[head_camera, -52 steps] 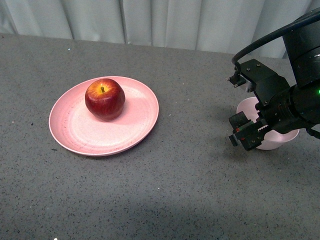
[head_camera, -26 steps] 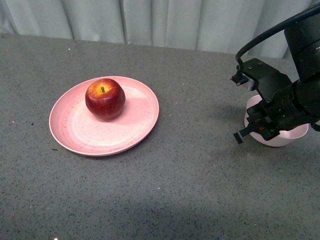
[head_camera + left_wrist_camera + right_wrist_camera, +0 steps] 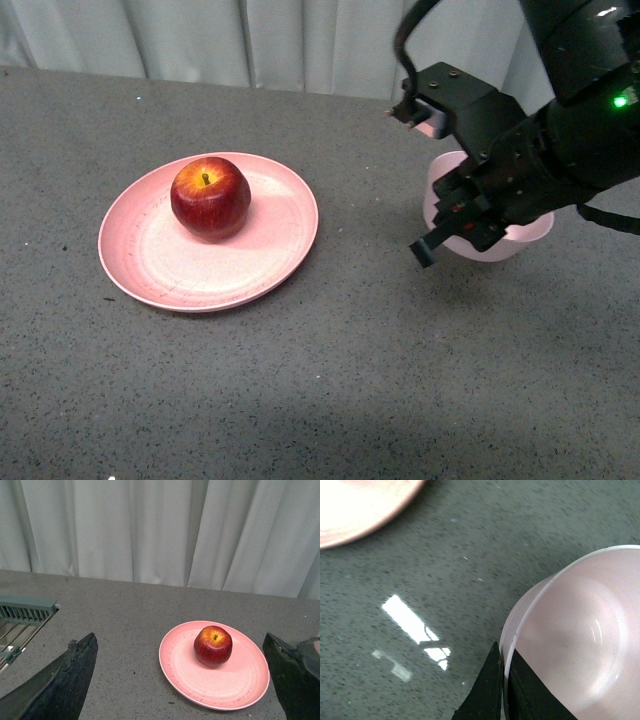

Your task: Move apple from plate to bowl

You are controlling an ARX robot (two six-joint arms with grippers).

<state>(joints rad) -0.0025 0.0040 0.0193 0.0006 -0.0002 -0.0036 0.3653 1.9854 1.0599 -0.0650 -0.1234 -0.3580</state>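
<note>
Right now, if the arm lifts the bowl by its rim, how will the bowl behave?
The bowl looks thin-walled and empty, so it is probably light and stiff. The right gripper pinches only one spot of its rim, so it may tilt or swing. Its sides look smooth and glossy, so it could slip out of the grip.

1. The apple (image 3: pixel 210 197) is dark red, yellow-orange by its stem.
2. The plate (image 3: pixel 270 250) is salmon pink, plain.
3. The bowl (image 3: pixel 500 248), right of frame, is pale pink.
4. The table (image 3: pixel 300 380) is grey with specks.
5. The curtain (image 3: pixel 300 40) is whitish grey.
</note>
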